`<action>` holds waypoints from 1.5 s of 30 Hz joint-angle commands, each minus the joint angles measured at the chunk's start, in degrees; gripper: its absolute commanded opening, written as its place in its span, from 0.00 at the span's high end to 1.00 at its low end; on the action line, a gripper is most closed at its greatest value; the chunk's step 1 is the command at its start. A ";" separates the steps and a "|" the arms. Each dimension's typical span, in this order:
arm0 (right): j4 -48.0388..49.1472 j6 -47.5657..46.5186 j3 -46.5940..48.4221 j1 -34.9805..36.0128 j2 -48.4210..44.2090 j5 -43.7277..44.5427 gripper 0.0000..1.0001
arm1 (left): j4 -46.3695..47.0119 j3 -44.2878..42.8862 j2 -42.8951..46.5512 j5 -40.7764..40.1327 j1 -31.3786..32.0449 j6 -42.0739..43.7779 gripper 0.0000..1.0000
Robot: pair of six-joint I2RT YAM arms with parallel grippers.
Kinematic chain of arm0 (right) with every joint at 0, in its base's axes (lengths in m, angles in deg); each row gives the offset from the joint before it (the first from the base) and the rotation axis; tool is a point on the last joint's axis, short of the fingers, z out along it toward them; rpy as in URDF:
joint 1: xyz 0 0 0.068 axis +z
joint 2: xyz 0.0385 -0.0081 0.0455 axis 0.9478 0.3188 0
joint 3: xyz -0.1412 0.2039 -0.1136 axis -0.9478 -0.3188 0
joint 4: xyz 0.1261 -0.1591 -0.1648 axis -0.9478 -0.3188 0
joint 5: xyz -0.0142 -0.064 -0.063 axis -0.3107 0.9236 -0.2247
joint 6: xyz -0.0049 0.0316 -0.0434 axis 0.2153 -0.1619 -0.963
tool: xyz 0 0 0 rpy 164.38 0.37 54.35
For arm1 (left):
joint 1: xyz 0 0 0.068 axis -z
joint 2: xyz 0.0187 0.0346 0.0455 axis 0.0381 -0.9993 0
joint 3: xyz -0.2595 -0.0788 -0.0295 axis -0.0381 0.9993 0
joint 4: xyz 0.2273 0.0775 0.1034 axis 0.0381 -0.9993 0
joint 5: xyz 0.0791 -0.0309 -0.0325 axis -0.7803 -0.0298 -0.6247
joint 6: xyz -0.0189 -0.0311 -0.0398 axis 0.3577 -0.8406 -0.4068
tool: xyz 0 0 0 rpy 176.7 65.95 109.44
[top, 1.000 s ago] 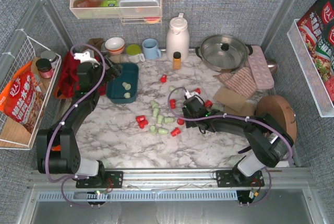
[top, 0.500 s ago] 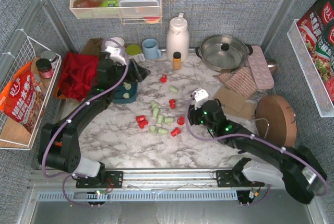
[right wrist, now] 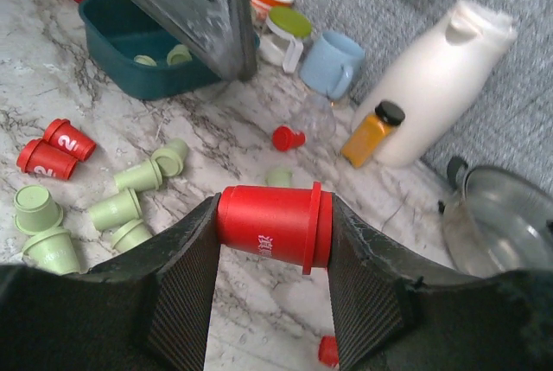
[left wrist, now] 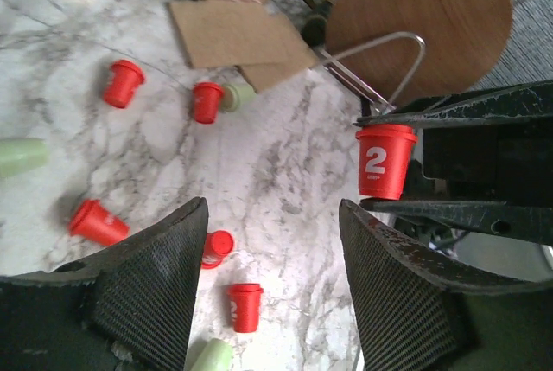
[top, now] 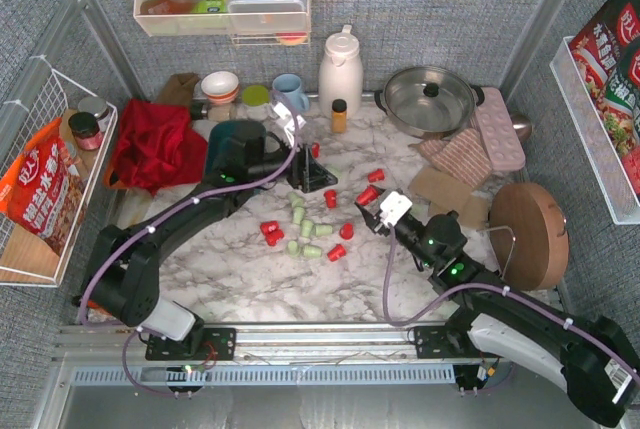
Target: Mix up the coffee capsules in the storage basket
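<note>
right jaws clamp one red capsule (right wrist: pixel 268 226) sideways above the bench (top: pixel 240 284), likely bound for the storage basket (right wrist: pixel 121 86) at its far left edge, where mint ones lie; left jaws gape empty over loose coffee capsules (top: pixel 312 250).

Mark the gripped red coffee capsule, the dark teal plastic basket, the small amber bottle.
red coffee capsule (right wrist: pixel 268 226): right wrist view, side wall.
dark teal plastic basket (right wrist: pixel 164 86): right wrist view, near wall.
small amber bottle (right wrist: pixel 363 142): right wrist view, body.
</note>
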 commanded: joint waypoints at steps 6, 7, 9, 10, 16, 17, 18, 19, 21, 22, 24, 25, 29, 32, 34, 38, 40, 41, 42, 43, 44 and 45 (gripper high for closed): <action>6.91 -8.37 -1.06 0.31 -0.75 -8.23 0.51 | 2.75 0.10 -2.89 5.83 5.46 0.55 0.33; 6.27 -8.50 -0.69 0.28 -0.80 -8.84 0.51 | 3.39 0.40 -2.88 5.64 5.89 0.27 0.34; 5.25 -8.76 -0.31 0.44 -0.73 -9.70 0.51 | 5.01 1.12 -2.73 5.36 6.34 -0.51 0.36; 4.81 -8.94 -0.16 0.58 -0.58 -9.87 0.51 | 5.84 1.41 -2.66 5.33 6.44 -0.94 0.38; 1.56 -10.52 1.08 1.25 0.56 -11.10 0.51 | 10.32 3.28 -1.15 5.15 7.04 -2.57 0.39; 0.70 -10.82 1.29 1.37 0.59 -11.20 0.51 | 10.27 3.34 -0.68 4.74 7.06 -2.43 0.39; 0.14 -11.14 1.36 1.52 0.55 -11.20 0.51 | 9.73 3.33 -0.21 4.16 7.00 -1.99 0.39; -0.30 -11.40 1.37 1.71 0.40 -11.18 0.51 | 9.06 3.28 0.35 3.39 7.00 -1.12 0.39; -1.13 -11.72 1.10 1.87 -0.11 -10.90 0.52 | 7.71 3.26 1.51 1.74 7.00 0.92 0.38; -1.79 -11.89 1.03 1.94 -0.52 -10.75 0.52 | 7.12 3.26 2.02 0.93 6.99 1.59 0.38; -3.07 -12.20 0.99 2.04 -1.16 -10.09 0.52 | 6.73 3.32 2.82 0.32 7.00 2.22 0.38; -3.59 -12.34 0.90 2.11 -1.36 -9.62 0.52 | 6.79 3.34 3.01 0.33 6.99 2.25 0.38; -3.05 -13.14 0.89 2.29 -1.37 -6.87 0.52 | 8.65 3.80 3.02 3.11 7.07 1.04 0.39; -1.81 -13.54 1.60 2.38 -0.80 -6.80 0.52 | 10.56 4.08 2.46 5.01 7.40 -0.50 0.40; -1.59 -13.82 2.48 2.71 -0.22 -7.25 0.52 | 10.52 4.09 2.24 5.21 7.87 -0.33 0.41; -0.88 -14.62 4.22 3.49 1.85 -8.26 0.52 | 9.98 4.05 2.04 5.07 8.63 0.14 0.41; -0.70 -14.96 4.89 4.05 2.61 -9.10 0.52 | 9.68 4.07 1.96 4.31 8.76 0.45 0.42; -0.55 -15.22 5.09 4.46 2.95 -9.33 0.52 | 9.11 4.06 1.87 3.78 8.80 0.73 0.43; -0.47 -15.49 5.22 4.82 3.17 -9.42 0.52 | 8.51 3.87 1.80 2.88 8.83 1.09 0.44; -0.42 -15.74 5.25 5.28 3.37 -9.46 0.52 | 7.99 3.73 1.72 2.35 8.83 1.41 0.45; -0.36 -15.96 5.23 5.55 3.53 -9.53 0.52 | 7.81 3.67 1.61 1.83 8.84 1.46 0.45; -0.33 -16.07 5.34 5.75 3.60 -9.51 0.52 | 7.81 3.68 1.60 1.53 8.84 1.51 0.46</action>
